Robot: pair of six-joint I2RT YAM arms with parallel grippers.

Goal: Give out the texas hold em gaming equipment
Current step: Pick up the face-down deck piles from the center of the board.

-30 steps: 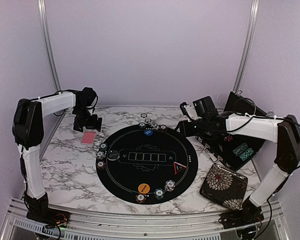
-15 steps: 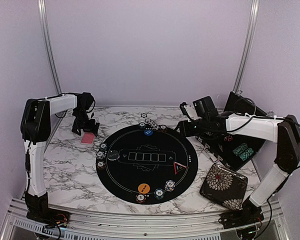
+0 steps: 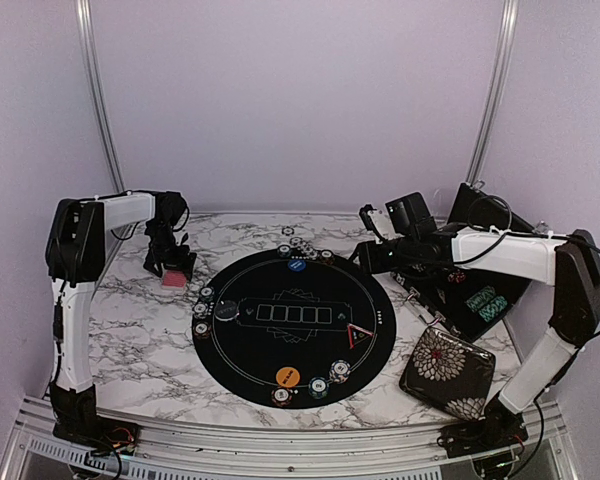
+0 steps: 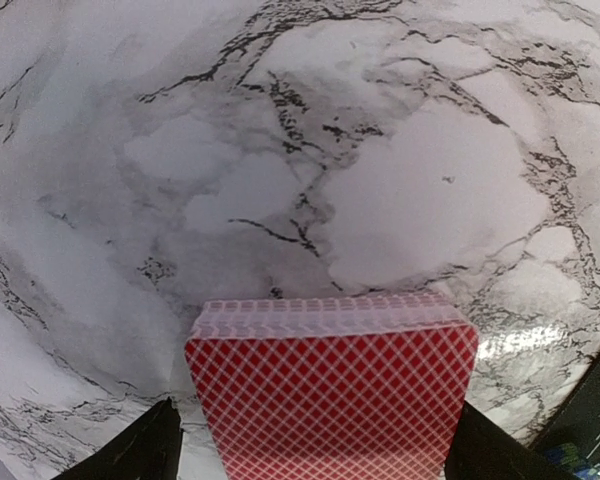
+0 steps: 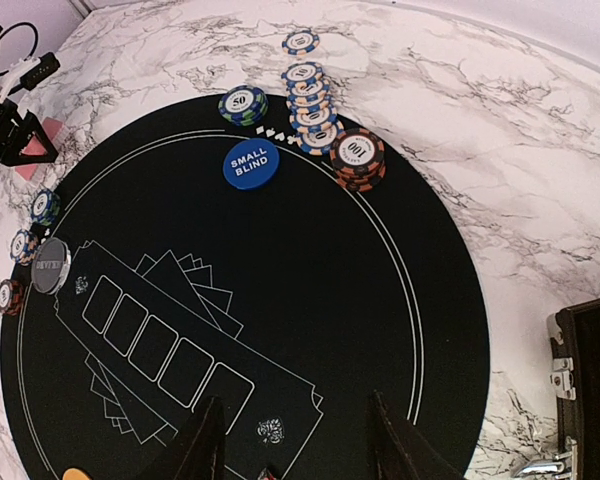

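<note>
A deck of red-backed playing cards (image 4: 330,390) lies on the marble left of the round black mat (image 3: 300,345). My left gripper (image 3: 170,262) is down over the deck (image 3: 168,277), open, one finger on each side and a thin gap showing on the left. My right gripper (image 5: 295,430) hovers open over the mat's back right part, holding nothing. Chip stacks (image 5: 310,95) and a blue small blind disc (image 5: 250,165) sit at the mat's far edge. An orange disc (image 3: 288,377) and a red-edged triangle (image 3: 356,335) lie nearer.
A floral pouch (image 3: 447,372) lies at the front right. An open black case (image 3: 475,295) with chips inside stands behind it, under the right arm. More chips (image 5: 45,205) and a grey disc (image 5: 50,265) line the mat's left rim. Frame posts rise at the back corners.
My left gripper has moved toward the front and come down over the cards, which now mostly hide beneath it. The right arm has not moved.
</note>
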